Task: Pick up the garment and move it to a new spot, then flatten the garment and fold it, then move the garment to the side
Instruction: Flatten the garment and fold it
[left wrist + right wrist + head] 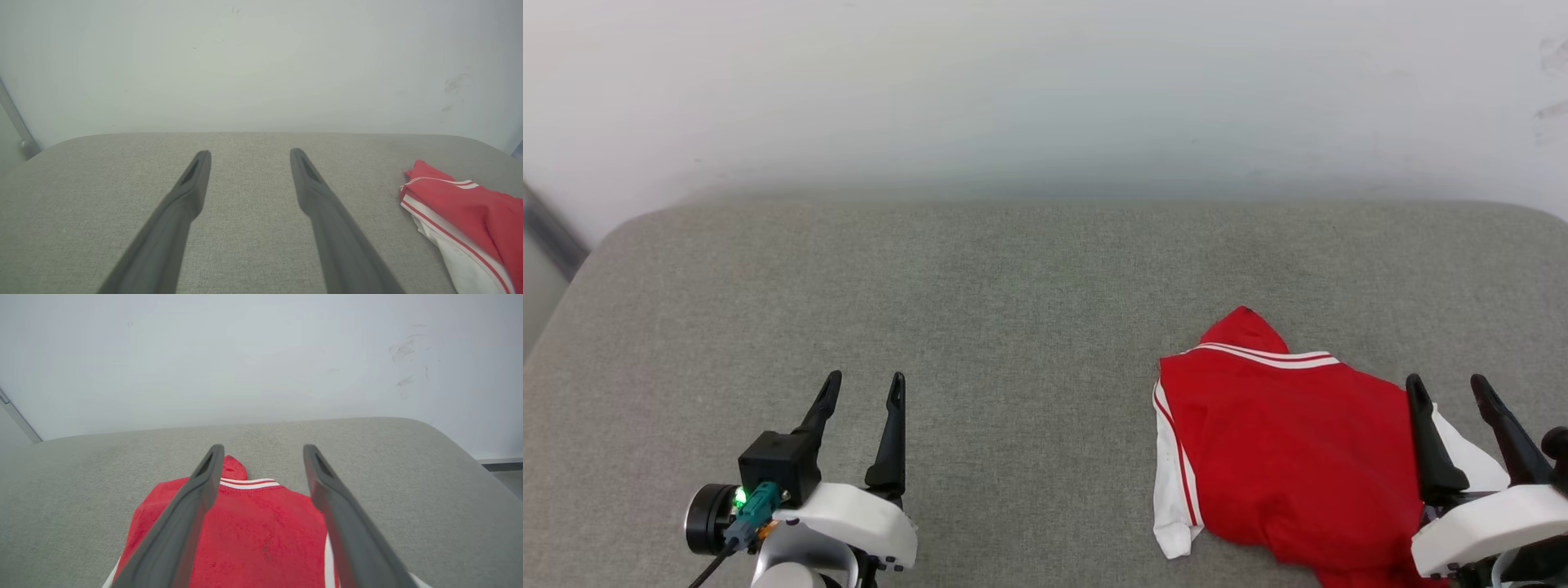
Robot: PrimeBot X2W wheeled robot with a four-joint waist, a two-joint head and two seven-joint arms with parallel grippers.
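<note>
The garment (1282, 457) lies in a flat red heap on the right side of the grey top (1013, 327), close to the near edge. A white band with thin red lines runs down its left edge. A white corner sticks out at the near left. At its far edge a small red bump pokes out past a white stripe.

The right gripper (1446, 380) is at the garment's right edge. Its two fingers are spread apart and hold nothing. In the right wrist view the red cloth lies under both fingers, but I cannot tell if they touch it.

The left gripper (865, 377) is at the near left, well apart from the garment. Its fingers are spread too, with bare grey top between them.

A wide stretch of grey top lies between the grippers. It goes on to the far edge, which meets the white wall (1045, 90). The far corners of the top are round.
</note>
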